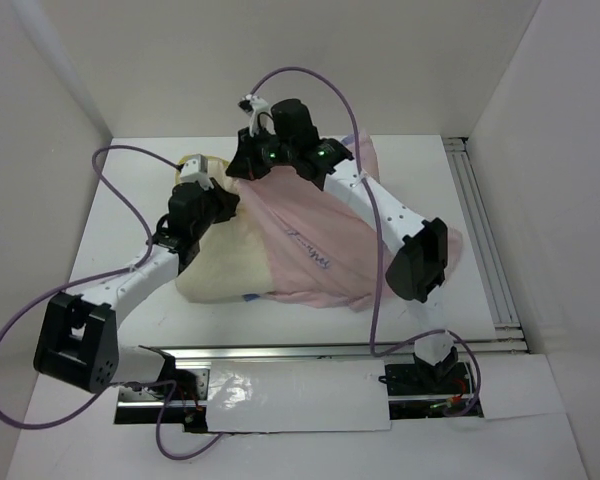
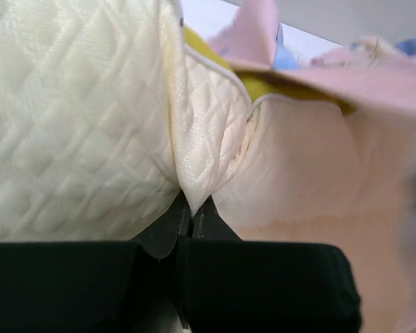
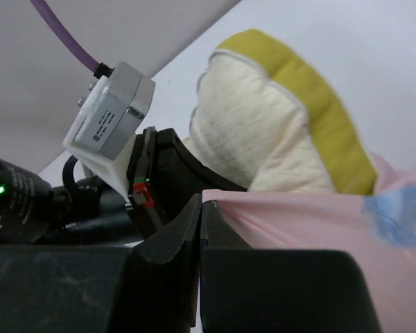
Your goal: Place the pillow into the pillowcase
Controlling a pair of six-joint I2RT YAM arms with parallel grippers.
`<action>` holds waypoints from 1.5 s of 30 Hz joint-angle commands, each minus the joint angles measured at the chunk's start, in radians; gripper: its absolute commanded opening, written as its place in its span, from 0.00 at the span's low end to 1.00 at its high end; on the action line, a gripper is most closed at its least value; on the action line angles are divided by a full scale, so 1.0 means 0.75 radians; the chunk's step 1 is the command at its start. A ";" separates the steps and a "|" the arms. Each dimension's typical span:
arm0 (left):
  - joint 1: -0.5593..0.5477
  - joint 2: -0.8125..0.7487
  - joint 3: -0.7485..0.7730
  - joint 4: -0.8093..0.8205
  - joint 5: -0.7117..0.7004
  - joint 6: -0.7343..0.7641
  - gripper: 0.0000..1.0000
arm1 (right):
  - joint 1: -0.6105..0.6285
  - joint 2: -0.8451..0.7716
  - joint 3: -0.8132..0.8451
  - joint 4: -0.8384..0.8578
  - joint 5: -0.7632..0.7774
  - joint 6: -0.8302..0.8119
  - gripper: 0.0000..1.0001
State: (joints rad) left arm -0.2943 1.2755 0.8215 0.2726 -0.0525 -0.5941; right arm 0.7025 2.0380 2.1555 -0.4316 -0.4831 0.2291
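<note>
The cream-yellow quilted pillow [image 1: 218, 272] lies mid-table, its right part under the pale pink pillowcase [image 1: 315, 235]. My left gripper [image 1: 218, 207] is at the pillow's far left side. In the left wrist view it [image 2: 192, 207] is shut on a pinched fold of the pillow [image 2: 76, 118], with the pillowcase [image 2: 374, 83] draped at the right. My right gripper [image 1: 257, 160] is at the pillowcase's far left edge. In the right wrist view it [image 3: 202, 205] is shut on the edge of the pillowcase [image 3: 305, 229], with the pillow's yellow-banded corner [image 3: 263, 139] just beyond.
White walls enclose the table on three sides. A metal rail [image 1: 485, 240] runs along the right side and another [image 1: 310, 352] along the near edge. Purple cables [image 1: 120, 190] loop over both arms. The left arm's wrist camera [image 3: 111, 114] is close to my right gripper.
</note>
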 commanded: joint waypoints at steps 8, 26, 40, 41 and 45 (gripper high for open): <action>-0.090 0.166 0.042 0.334 0.035 -0.089 0.00 | -0.018 0.342 0.102 0.109 -0.198 0.136 0.00; -0.023 0.316 0.257 -0.257 -0.102 -0.208 0.64 | -0.145 0.236 0.004 -0.050 -0.046 0.094 1.00; -0.053 0.032 0.253 -0.686 -0.128 -0.038 1.00 | -0.184 -0.614 -0.983 -0.165 0.466 0.038 1.00; -0.068 0.032 0.253 -0.719 -0.114 -0.038 1.00 | -0.184 -0.726 -1.049 -0.218 0.466 0.038 1.00; -0.149 0.017 0.195 -0.783 -0.155 0.007 1.00 | -0.170 -0.929 -1.354 -0.298 0.495 0.118 1.00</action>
State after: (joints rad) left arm -0.3634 1.3014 0.9943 -0.2409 -0.1547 -0.6392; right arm 0.5671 1.4021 1.2518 -0.5625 -0.1669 0.2844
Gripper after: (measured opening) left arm 1.000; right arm 0.999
